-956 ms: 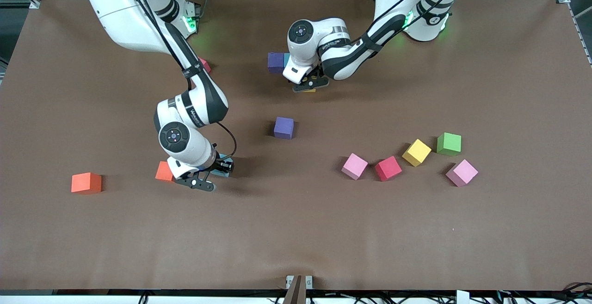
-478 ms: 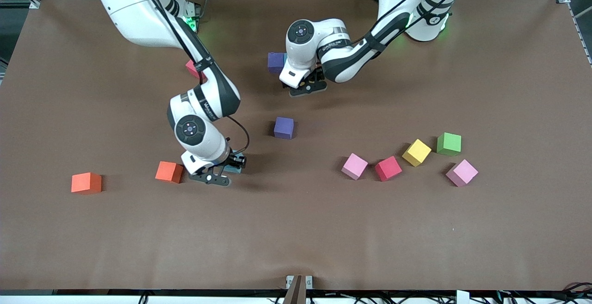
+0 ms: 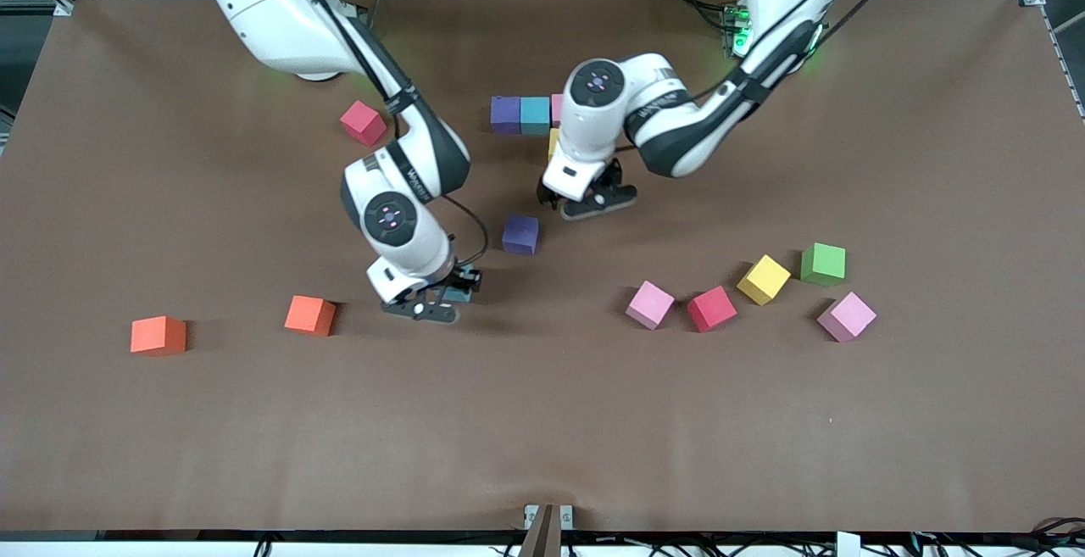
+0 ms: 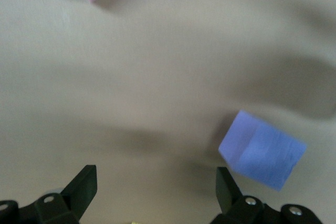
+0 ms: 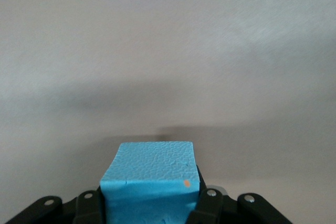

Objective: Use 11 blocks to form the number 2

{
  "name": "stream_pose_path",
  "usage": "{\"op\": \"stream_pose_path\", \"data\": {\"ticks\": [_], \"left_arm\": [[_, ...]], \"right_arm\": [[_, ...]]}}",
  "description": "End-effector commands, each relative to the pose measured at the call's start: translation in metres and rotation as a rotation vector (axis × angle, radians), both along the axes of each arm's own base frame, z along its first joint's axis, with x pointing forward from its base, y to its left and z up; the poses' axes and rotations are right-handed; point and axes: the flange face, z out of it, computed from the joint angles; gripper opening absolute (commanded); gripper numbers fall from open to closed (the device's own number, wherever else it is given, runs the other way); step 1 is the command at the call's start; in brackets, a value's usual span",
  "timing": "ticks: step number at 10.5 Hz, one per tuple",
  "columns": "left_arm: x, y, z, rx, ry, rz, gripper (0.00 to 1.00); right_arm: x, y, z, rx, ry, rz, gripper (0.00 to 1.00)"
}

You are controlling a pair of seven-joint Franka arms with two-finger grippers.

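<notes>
A blue block [image 5: 151, 174] is held clamped in the right gripper [image 3: 441, 296] above mid-tabletop; the left gripper [image 3: 585, 198], spread wide and empty, hangs near the started digit [image 3: 524, 114]. The lone purple block [image 3: 520, 234] lying between them could be clipped and shoved if the arms' paths cross there.

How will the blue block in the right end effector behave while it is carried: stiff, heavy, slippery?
The blue block is probably light foam, since its face looks grainy. It likely will not slip: the right end effector is shut on its flat sides. Set down, its cube shape should neither roll nor tip.
</notes>
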Motion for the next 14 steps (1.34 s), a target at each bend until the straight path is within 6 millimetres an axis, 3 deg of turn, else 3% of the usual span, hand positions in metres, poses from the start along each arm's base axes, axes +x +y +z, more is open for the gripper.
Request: {"op": "stream_pose_path", "data": {"ticks": [1,4,7,9,12,14], "left_arm": [[0.052,0.029,0.016,-0.027,-0.042,-0.014,1.00],[0.113,0.068,0.015,-0.041,-0.055,0.110,1.00],[0.136,0.082,0.000,-0.030,-0.023,0.252,1.00],[0.147,0.093,-0.007,-0.040,0.006,0.346,1.00],[0.156,0.112,-0.030,-0.014,0.032,0.394,1.00],[0.155,0.115,-0.045,-0.004,0.052,0.397,1.00]], "right_arm": [[-0.024,0.034,0.022,0.007,0.005,-0.011,0.00],[-0.058,0.073,0.047,0.003,0.019,0.036,0.00],[-0.096,0.110,0.082,0.039,0.024,0.064,0.00],[-0.126,0.141,0.072,0.053,0.043,0.085,0.00],[-0.154,0.173,0.029,0.059,0.040,0.080,0.00],[-0.162,0.177,0.009,0.036,0.048,0.089,0.00]]}}
